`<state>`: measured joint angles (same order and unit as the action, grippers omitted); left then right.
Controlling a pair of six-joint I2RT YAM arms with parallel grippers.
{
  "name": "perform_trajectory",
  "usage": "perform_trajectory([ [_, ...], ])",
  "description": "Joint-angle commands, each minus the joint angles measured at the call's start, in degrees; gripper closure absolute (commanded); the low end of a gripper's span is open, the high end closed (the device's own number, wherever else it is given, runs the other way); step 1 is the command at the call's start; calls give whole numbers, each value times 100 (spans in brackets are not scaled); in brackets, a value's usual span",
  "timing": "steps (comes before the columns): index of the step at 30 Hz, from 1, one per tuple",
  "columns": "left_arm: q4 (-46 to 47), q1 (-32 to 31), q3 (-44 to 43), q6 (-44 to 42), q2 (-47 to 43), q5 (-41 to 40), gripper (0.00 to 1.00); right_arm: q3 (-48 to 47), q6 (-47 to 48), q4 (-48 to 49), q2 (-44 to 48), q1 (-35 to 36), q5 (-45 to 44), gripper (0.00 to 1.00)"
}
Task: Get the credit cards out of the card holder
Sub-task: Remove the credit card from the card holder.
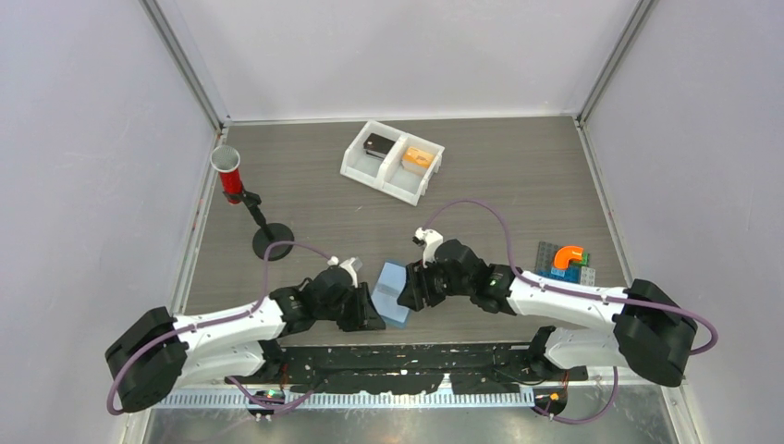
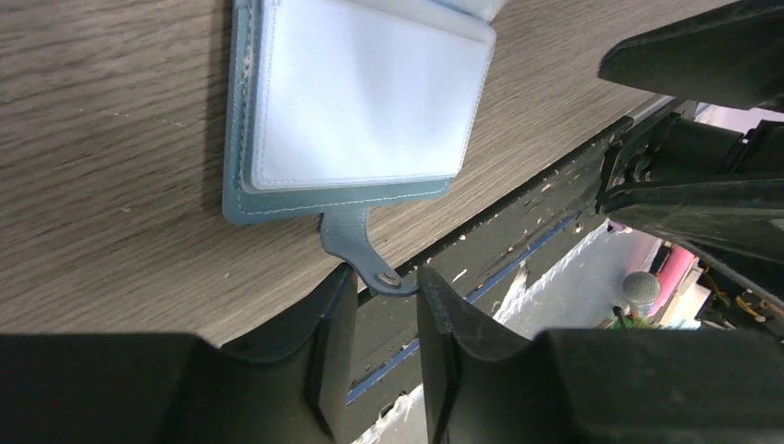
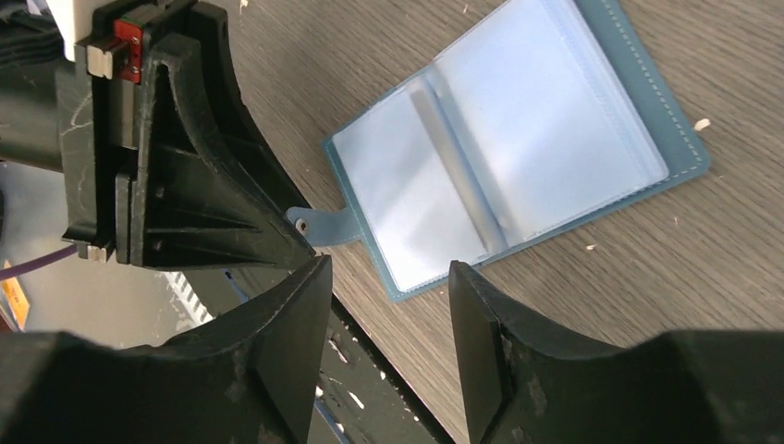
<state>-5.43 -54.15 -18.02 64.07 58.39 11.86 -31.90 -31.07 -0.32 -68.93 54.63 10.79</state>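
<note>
The light-blue card holder (image 1: 395,291) lies open on the table at the front edge, between my two grippers. Its pale sleeves show in the left wrist view (image 2: 361,102) and the right wrist view (image 3: 518,139). No dark credit card shows in them. The holder's strap tab (image 2: 356,242) reaches between the tips of my left gripper (image 2: 386,277), whose jaws stand slightly apart around it. In the top view my left gripper (image 1: 373,311) is at the holder's left side. My right gripper (image 3: 388,268) is open and empty just over the holder's near edge, to its right in the top view (image 1: 410,292).
A white two-compartment tray (image 1: 370,176) at the back holds a dark object (image 1: 377,145) and an orange one (image 1: 418,157). A red cylinder (image 1: 227,173) on a black stand is at the left. Coloured blocks (image 1: 566,262) sit at the right. A black plate (image 1: 416,356) borders the front edge.
</note>
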Motion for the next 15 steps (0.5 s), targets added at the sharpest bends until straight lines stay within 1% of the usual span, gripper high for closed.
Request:
perform_trajectory([
  [1,4,-25,-252,-256,-92,-317,77,-77,258,277,-125,133,-91,42],
  [2,-121,-25,-254,-286,-197,-388,82,-100,268,212,-192,144,-91,39],
  [3,-261,-25,-256,-320,-325,-455,90,-146,297,183,-218,153,-97,38],
  [5,-505,-25,-238,-418,-698,-613,99,-200,345,158,-274,190,-158,35],
  [6,-644,-25,-229,-483,-858,-727,100,-246,373,151,-311,224,-209,34],
  [10,-939,-25,-193,-769,-1380,-979,100,-544,648,84,-521,341,-419,32],
  [12,-967,-25,-214,-948,-1514,-960,100,-757,802,-147,-686,403,-537,32],
  [15,-918,-22,-228,-1137,-1576,-795,100,-953,943,-178,-916,496,-536,32],
])
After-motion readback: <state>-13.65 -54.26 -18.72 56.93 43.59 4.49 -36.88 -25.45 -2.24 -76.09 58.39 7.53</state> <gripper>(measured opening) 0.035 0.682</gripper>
